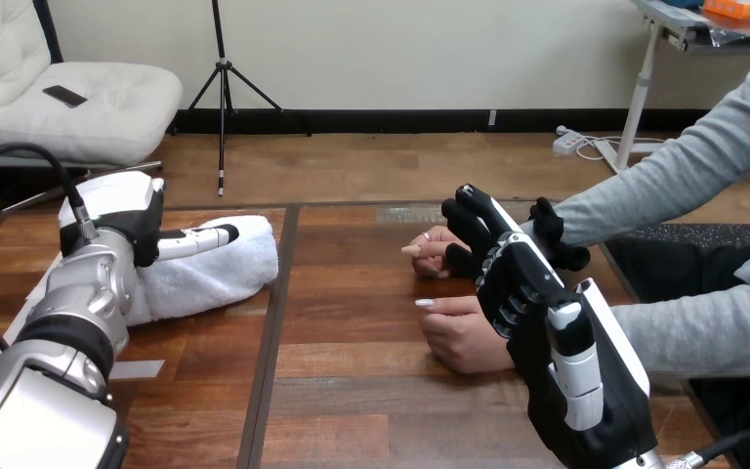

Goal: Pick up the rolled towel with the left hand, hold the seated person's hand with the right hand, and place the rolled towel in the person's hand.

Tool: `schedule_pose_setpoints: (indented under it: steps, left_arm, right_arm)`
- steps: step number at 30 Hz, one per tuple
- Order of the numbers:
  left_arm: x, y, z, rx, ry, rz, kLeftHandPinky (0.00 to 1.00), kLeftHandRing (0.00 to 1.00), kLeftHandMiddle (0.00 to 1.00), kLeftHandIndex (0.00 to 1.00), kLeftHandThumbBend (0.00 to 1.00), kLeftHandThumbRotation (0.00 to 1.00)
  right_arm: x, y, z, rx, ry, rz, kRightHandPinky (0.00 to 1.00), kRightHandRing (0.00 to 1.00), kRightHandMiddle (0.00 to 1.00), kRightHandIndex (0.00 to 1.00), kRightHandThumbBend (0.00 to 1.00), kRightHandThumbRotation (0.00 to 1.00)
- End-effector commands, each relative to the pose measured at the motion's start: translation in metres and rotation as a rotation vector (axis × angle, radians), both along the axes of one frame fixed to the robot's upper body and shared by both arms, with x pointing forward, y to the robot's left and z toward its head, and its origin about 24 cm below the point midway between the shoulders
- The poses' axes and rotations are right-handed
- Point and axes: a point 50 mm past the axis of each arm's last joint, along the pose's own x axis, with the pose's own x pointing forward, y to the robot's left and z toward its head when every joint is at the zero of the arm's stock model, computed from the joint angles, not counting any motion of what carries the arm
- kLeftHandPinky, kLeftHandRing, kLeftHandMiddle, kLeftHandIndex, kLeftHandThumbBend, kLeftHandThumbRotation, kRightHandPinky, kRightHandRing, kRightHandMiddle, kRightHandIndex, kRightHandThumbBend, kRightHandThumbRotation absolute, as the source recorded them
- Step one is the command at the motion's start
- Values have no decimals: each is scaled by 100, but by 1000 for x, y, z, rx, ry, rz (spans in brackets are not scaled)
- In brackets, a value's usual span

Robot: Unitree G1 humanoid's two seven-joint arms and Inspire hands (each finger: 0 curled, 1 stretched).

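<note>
Wooden bench (352, 391), robot seated at it, person at its right side. The rolled towel (215, 278) lies flat on the bench at the left, well apart from the person. The left hand (122, 215) sits over the roll's near end; it has not closed on the roll, which looks to be resting on the wood, not lifted. The right hand (586, 362) reaches across at the right, its fingers (471, 223) spread open in the air well above the far person's hand (428, 250), whose tips point left past them; I do not read that as a hold. The person's nearer hand (464, 337) rests on the bench just beside and below. Judgement: the step in hand is the pickup. To do it well, the left hand should take the roll round its girth, nearer the middle than the end, firmly enough that the soft cloth neither sags nor unrolls, then lift straight up before travelling right. The carry should pass above the nearer hand, not through it. The right hand should stay gentle and steady, presenting the person's hand palm open, otherwise the towel has nowhere to land.
</note>
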Motion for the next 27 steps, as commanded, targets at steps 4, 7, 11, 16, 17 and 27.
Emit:
schedule_pose_setpoints:
  steps: [4, 7, 11, 16, 17, 27]
  left_arm:
    - [7, 1, 16, 11, -66, 0, 100, 100, 100, 98, 79, 97]
    - [7, -1, 15, 3, -63, 0, 100, 100, 100, 98, 79, 97]
    - [6, -1, 13, -2, -58, -1, 100, 100, 100, 99, 80, 97]
    - [5, -3, 9, 12, -42, -6, 100, 100, 100, 98, 82, 97]
    - [5, -3, 9, 16, -40, -7, 100, 100, 100, 98, 82, 97]
    - [3, -5, 3, 18, -25, -16, 100, 100, 100, 98, 82, 97]
  right_arm:
    - [3, -2, 18, 6, -94, 9, 100, 100, 95, 95, 85, 100]
    - [3, -2, 18, 8, -96, 12, 100, 100, 95, 95, 85, 100]
    - [3, -2, 19, 11, -94, 11, 100, 100, 94, 94, 86, 100]
    - [2, -2, 20, 13, -97, 12, 100, 100, 94, 94, 87, 100]
    - [1, -2, 20, 13, -98, 13, 100, 100, 93, 94, 86, 100]
    - [-3, -3, 22, 18, -105, 13, 100, 99, 93, 93, 86, 100]
